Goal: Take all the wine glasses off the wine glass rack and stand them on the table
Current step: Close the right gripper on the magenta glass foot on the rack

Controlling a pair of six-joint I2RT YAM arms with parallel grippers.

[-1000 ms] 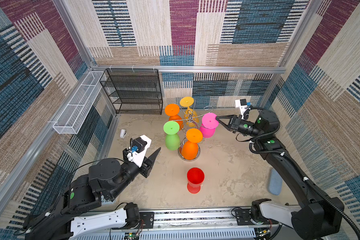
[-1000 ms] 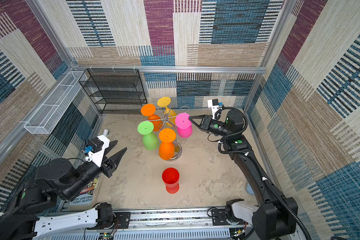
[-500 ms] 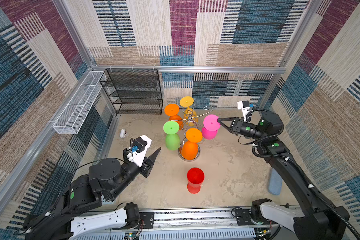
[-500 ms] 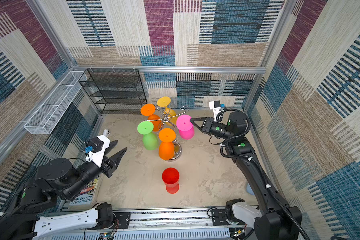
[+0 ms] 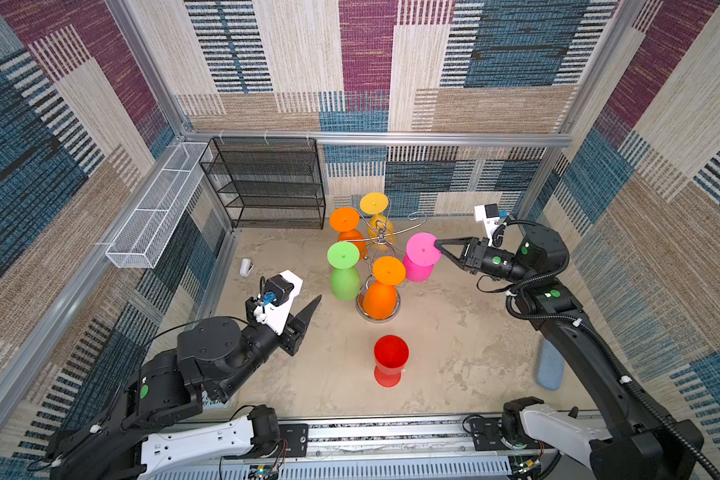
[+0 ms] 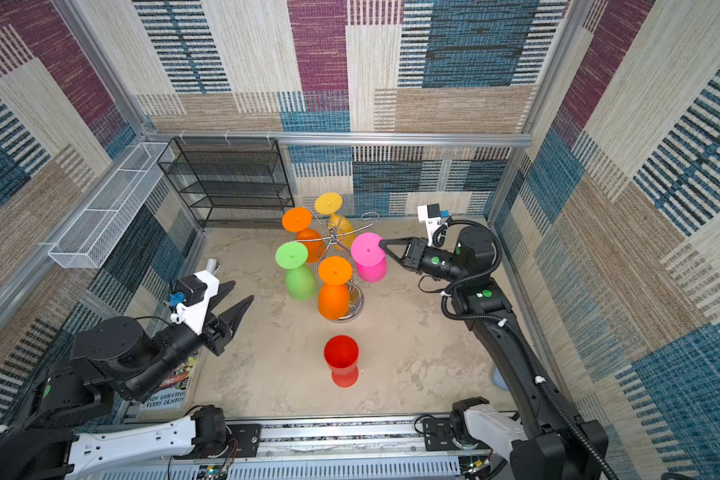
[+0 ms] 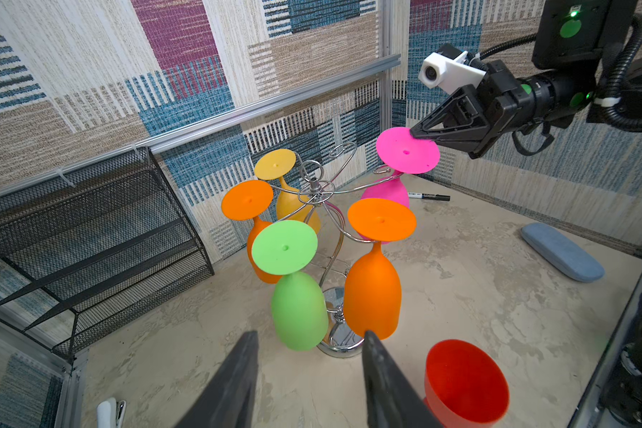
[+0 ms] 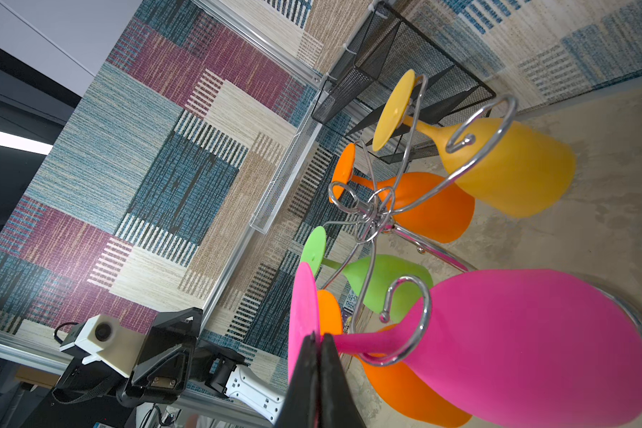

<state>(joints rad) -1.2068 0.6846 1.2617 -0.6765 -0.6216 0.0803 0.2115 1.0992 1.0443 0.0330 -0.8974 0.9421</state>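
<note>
The chrome wine glass rack (image 5: 380, 237) (image 6: 334, 239) stands mid-floor on its round mirrored base (image 7: 340, 339). Green, yellow and two orange glasses hang from it upside down. My right gripper (image 5: 436, 243) (image 6: 381, 243) (image 7: 414, 132) (image 8: 317, 339) is shut on the rim of the pink wine glass's foot (image 5: 422, 249) (image 7: 406, 150). The pink stem lies in the curled end of a rack arm (image 8: 410, 318), and the bowl (image 8: 534, 341) hangs below. My left gripper (image 6: 241, 291) (image 7: 311, 335) is open and holds nothing, low and left of the rack.
A red glass (image 5: 390, 359) stands upright in front of the rack. A black mesh shelf (image 5: 267, 183) and a white mesh basket (image 5: 154, 212) are at the back left. A blue-grey case (image 5: 549, 365) lies right, a marker (image 7: 429, 196) behind the rack, a white clip (image 5: 246, 267) left.
My right gripper has drawn the pink glass a little toward the front, away from the rack's hub. The left arm has not moved.
</note>
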